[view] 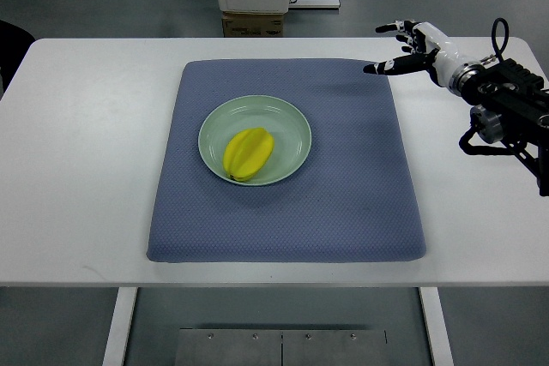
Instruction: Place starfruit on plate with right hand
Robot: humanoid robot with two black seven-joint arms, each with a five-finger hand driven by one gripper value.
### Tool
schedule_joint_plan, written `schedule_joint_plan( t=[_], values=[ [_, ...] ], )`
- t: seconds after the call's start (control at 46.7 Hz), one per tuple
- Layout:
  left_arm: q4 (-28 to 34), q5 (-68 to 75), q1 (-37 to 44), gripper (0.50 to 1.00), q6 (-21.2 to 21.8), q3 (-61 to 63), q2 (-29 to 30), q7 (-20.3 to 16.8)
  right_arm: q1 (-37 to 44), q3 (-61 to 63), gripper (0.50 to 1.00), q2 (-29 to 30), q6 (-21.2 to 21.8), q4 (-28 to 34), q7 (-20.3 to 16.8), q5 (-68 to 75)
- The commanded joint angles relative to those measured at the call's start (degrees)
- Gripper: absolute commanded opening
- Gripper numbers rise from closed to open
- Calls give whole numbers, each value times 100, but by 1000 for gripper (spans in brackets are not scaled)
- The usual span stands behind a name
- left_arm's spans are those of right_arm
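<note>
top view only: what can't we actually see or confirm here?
- Left arm and hand: out of the top view entirely.
- Right hand: the arm is cut off by the right edge, and the palm side faces away.
- Underside of the yellow ridged starfruit and the patch of pale green round plate beneath it: hidden by the fruit.
- White table under the blue-grey textured mat: covered.
- Cardboard box behind the table: mostly hidden by the table edge.

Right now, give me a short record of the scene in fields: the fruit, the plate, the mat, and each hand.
starfruit: yellow, lying in the plate, toward its near-left side
plate: pale green, on the mat left of centre
mat: blue-grey, on the white table
right hand: open, empty, over the mat's far right corner
left hand: not in view
</note>
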Motion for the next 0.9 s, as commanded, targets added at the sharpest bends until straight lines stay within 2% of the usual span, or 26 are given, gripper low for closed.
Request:
schedule_joint_plan(
  t=[0.0, 0.514, 0.879],
  values=[
    [0, 0, 0, 1000, -1, -5, 0, 0, -43, 157, 1000, 1, -75, -72, -39, 222],
    [0, 0, 0, 1000, -1, -5, 0, 0, -491, 1185, 1000, -7, -602, -89, -118, 864],
    [0, 0, 0, 1000, -1, -5, 0, 0, -632, 1256, 1000, 28, -620, -54, -136, 873]
  ],
)
